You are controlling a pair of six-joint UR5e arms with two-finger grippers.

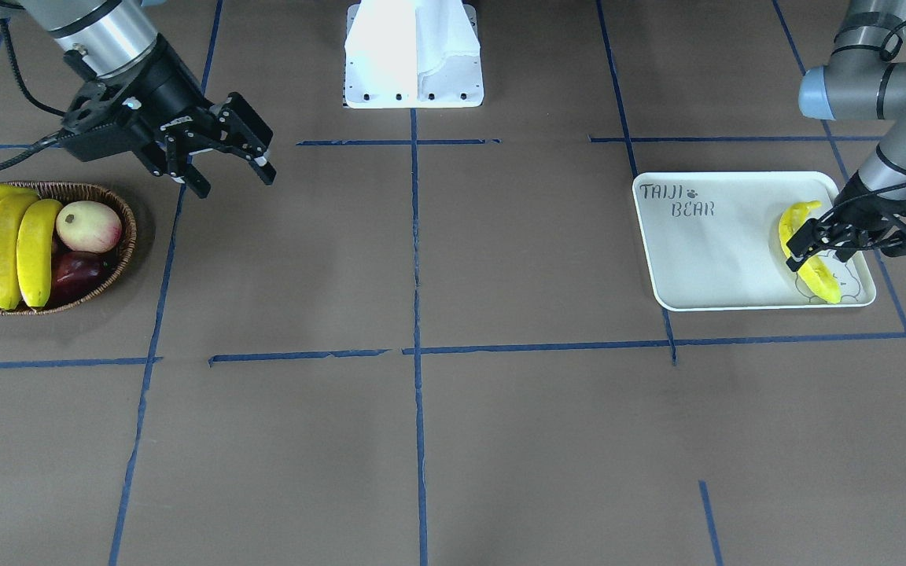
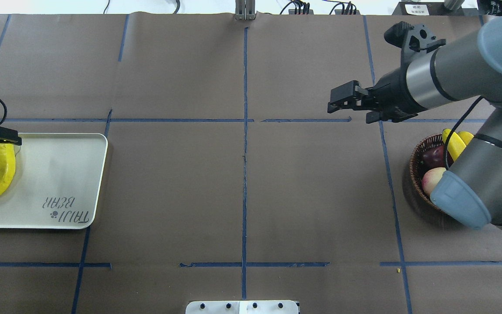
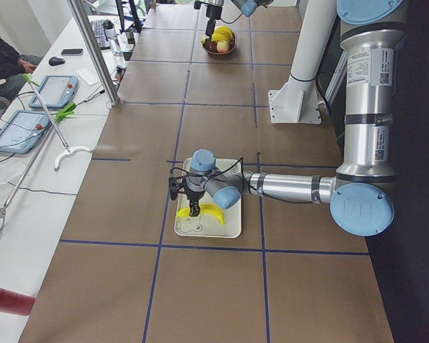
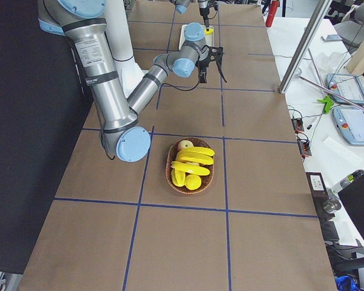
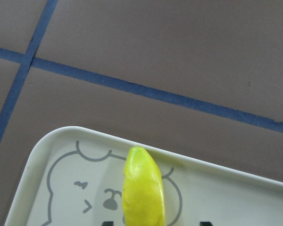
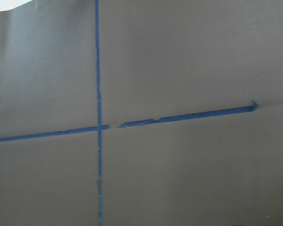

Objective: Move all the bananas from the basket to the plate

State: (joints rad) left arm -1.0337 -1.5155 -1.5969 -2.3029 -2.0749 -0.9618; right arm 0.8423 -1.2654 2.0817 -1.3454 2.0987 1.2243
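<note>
On the plate [image 1: 705,259], a banana [image 1: 823,279] lies under the left hand [image 1: 797,253].

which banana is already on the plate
the lone banana lying on the white plate, straddled by the open left gripper; the other bananas sit in the basket beside the peach

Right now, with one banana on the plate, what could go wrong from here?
The banana lies near the rim of the plate with the left gripper low over it; pulling away could nudge it off.
In the basket the other bananas lie packed beside a peach; the open right gripper might catch two or knock the peach out.
</note>
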